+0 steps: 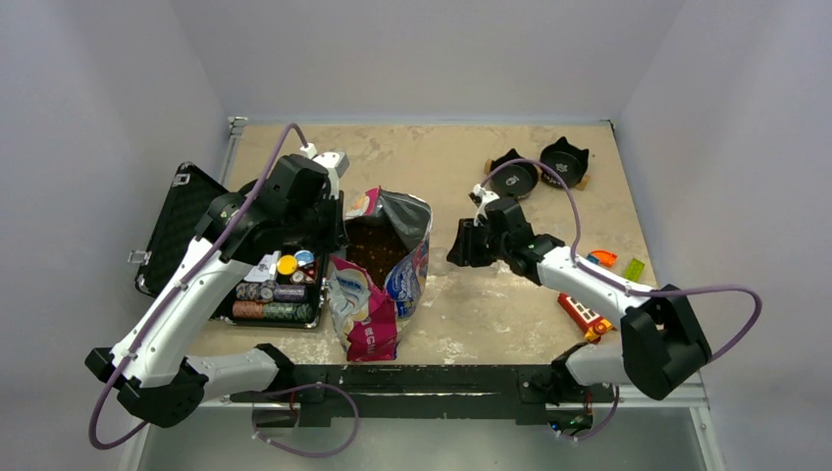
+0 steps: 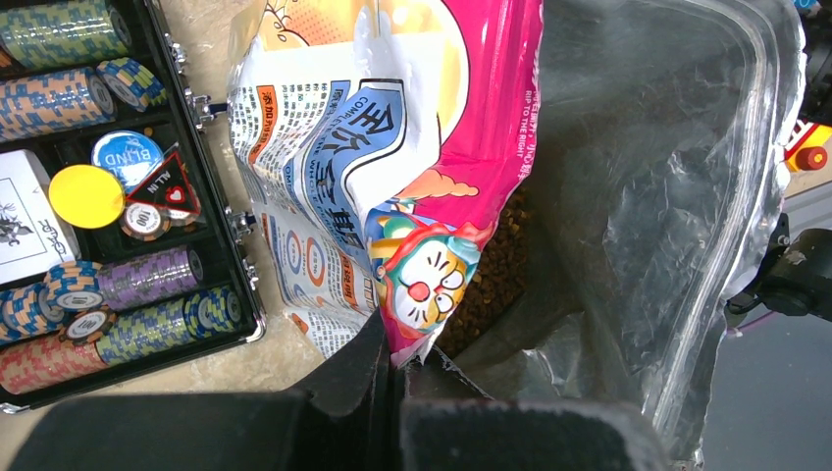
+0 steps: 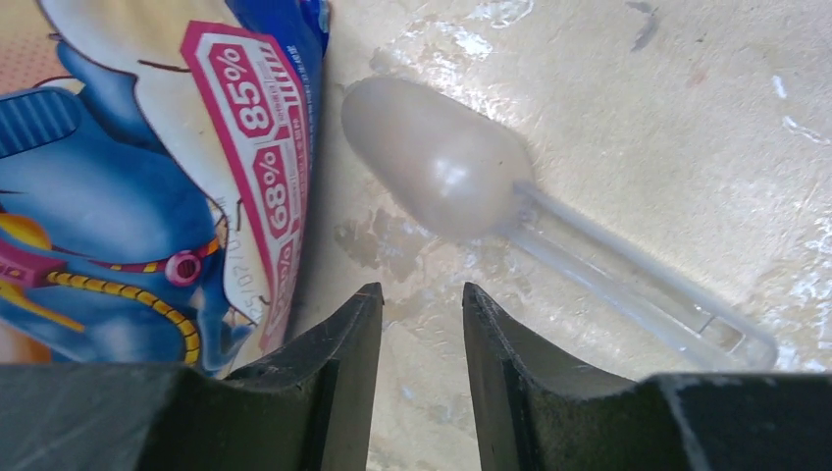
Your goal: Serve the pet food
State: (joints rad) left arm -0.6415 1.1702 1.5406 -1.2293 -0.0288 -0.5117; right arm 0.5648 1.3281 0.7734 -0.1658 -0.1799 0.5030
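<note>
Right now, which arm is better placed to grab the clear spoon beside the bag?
Right. The right claw hangs open and empty just by the spoon, while the left claw is pinching the food bag's edge.

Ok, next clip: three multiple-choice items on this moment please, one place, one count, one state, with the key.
1. Where is the clear spoon? A on the table beside the bag; B inside the bag; C on top of the bag.
2. How many black bowls stand at the table's far right? A one; B two; C three.
3. The left hand is: A open in the air; B holding the spoon; C shut on the bag's rim.
Key: A, it lies on bare tabletop; B, two show from above; C, it pinches the pink rim.
</note>
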